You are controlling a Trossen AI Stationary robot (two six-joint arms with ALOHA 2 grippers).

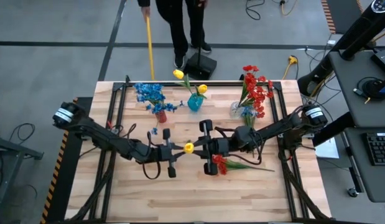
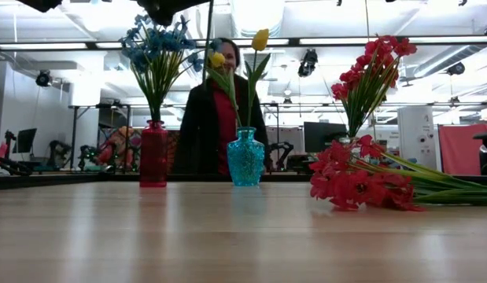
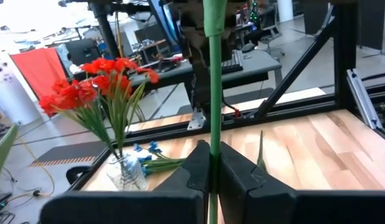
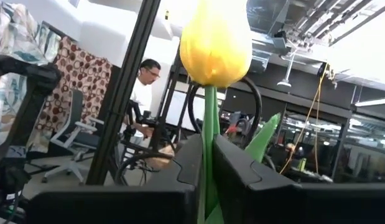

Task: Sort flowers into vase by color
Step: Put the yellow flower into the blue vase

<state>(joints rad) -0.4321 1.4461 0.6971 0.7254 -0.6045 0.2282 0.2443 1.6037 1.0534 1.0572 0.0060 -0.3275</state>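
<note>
Right up close, the left gripper clamps the yellow tulip by its stem while the right gripper pinches below the bloom, seemingly mid-handover toward the teal vase.

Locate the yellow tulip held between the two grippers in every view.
High view: yellow tulip at table centre, between left gripper and right gripper.
Low view: not in it.
Left wrist view: only its green stem, pinched between the fingers.
Right wrist view: bloom above the fingers.
Shared landmark: red flowers in the clear vase.
</note>
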